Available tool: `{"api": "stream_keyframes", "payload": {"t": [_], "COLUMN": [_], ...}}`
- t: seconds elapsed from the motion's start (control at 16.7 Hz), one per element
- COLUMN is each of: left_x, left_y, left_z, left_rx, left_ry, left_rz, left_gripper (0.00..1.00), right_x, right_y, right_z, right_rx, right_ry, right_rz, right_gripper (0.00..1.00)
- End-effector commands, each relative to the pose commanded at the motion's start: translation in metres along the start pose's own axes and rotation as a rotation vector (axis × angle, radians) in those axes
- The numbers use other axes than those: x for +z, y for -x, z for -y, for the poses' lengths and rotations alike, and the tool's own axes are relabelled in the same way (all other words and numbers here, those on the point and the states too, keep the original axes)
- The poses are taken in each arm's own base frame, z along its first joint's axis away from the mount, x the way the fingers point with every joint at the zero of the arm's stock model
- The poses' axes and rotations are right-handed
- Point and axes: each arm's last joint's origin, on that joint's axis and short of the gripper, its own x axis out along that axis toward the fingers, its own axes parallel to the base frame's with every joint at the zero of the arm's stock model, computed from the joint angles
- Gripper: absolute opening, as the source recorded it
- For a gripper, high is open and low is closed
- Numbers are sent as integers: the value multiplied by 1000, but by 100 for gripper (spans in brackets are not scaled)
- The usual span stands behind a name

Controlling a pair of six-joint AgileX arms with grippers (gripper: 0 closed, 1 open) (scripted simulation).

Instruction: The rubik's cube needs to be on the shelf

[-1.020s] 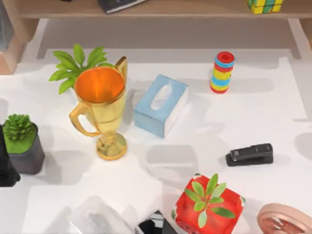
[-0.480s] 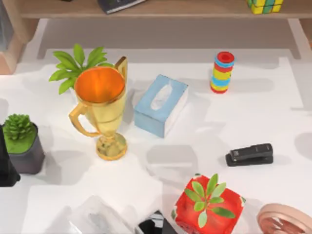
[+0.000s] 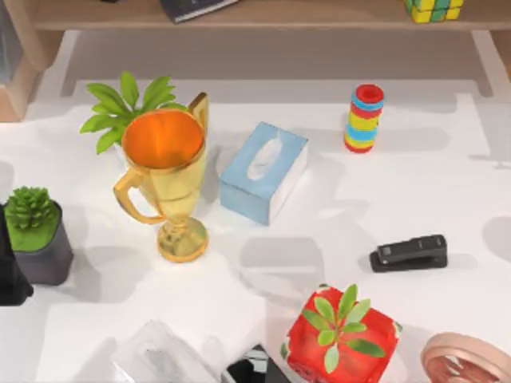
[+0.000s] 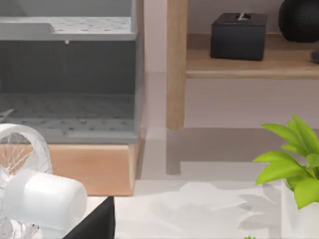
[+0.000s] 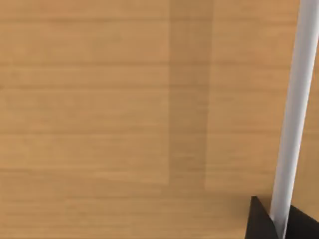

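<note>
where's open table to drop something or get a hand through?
Free: right side between ring stack and stapler; centre patch bordered by tissue box, trophy and red box. Crowded: near edge and the left, around the plants.

no text, label, brand, number or sign can be read anywhere in these pictures. the blue tissue box point(image 3: 263, 172) at the middle of the top view has plain sides, the black stapler point(image 3: 409, 253) at the lower right carries no legible mark, and the dark book point(image 3: 194, 7) at the upper edge shows a cover too small to make out. the black box point(image 4: 238, 36) at the upper right of the left wrist view is unmarked.
</note>
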Motion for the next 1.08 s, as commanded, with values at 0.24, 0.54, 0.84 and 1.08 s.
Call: {"api": "stream_keyframes", "payload": {"t": [0.24, 0.54, 0.84, 1.08], "left_x": [0, 0, 0, 0], "left_y": [0, 0, 0, 0], "left_z": [0, 0, 0, 0], "left_rx": [0, 0, 0, 0], "left_ry": [0, 0, 0, 0], "left_rz": [0, 0, 0, 0], "left_gripper": [100, 100, 100, 100], "right_x": [-3, -3, -4, -5], "right_y": [-8, -55, -59, -76], "right_z": [-2, 1, 0, -2], "right_rx": [5, -4, 3, 6], "right_ry": [-2, 0, -5, -4], "right_rz": [-8, -7, -13, -14], "right_gripper": [0, 0, 0, 0]}}
